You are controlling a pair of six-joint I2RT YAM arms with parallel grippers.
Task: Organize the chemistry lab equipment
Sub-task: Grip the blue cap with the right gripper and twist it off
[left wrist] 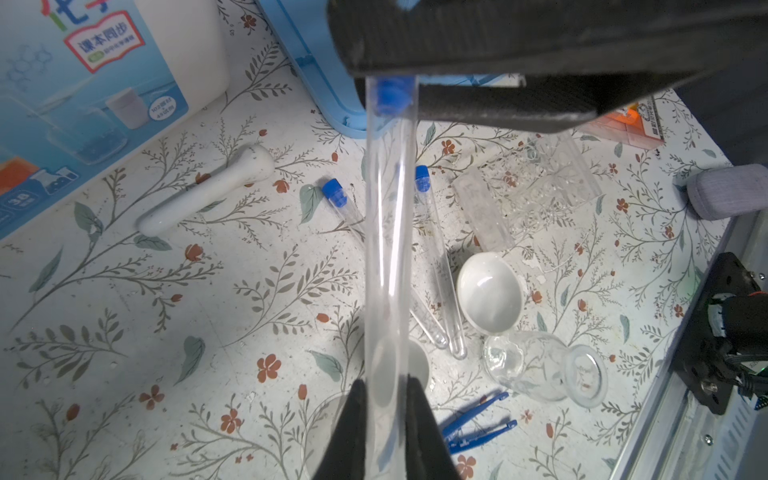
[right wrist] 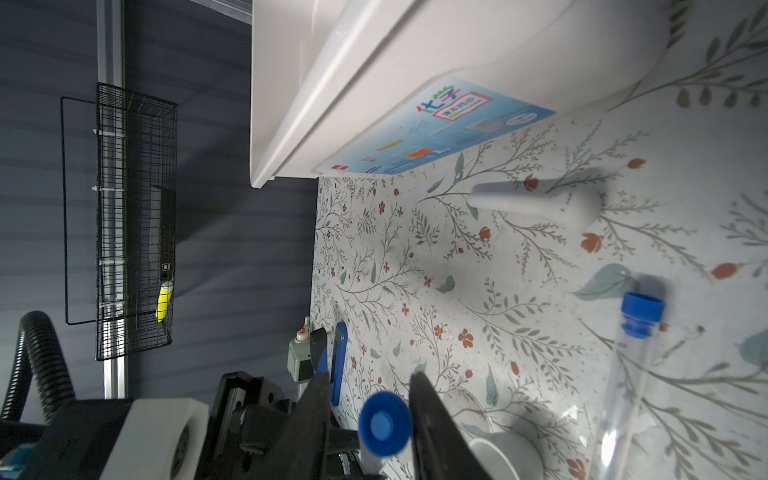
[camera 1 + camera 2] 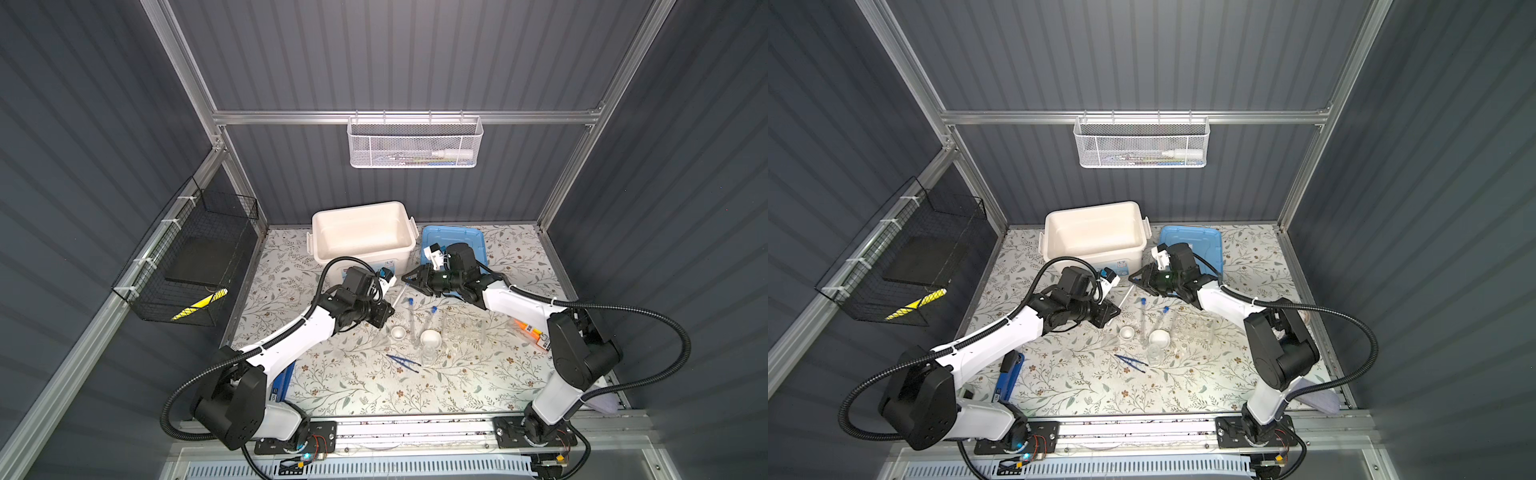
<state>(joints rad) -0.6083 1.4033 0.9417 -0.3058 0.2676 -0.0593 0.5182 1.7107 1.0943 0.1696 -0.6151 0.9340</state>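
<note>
Evidently an early stage of the tidying. Left pincer (image 1: 386, 380) pressed together on the lower part of one test tube (image 1: 388, 249), which it holds raised above the counter (image 3: 353, 386). Right pincer (image 2: 370, 382) spread round that tube's blue cap (image 2: 384, 424): one finger lies against the cap, a gap shows beside the other, and no firm grip can be made out. Judged from this, the step in hand is a joint handling of the first tube, either a handover or work on its cap; which of the two cannot be told.

A second test tube (image 1: 345, 212) and a third test tube (image 1: 436, 266) lie capped on the counter, their round ends close together beside the larger white dish (image 1: 490, 295). The clear rack (image 1: 540, 183) sits near them and appears to hold no tube. Smaller white dish (image 3: 398, 332), small clear flask (image 1: 536, 365) on its side, blue tweezers (image 1: 478, 424) and white rod (image 1: 208, 191) all lie loose. The white bin (image 3: 361, 228) at the back is open and shows nothing inside; its blue lid (image 3: 457, 237) lies beside it. Left to do, by this reading: nearly everything.
</note>
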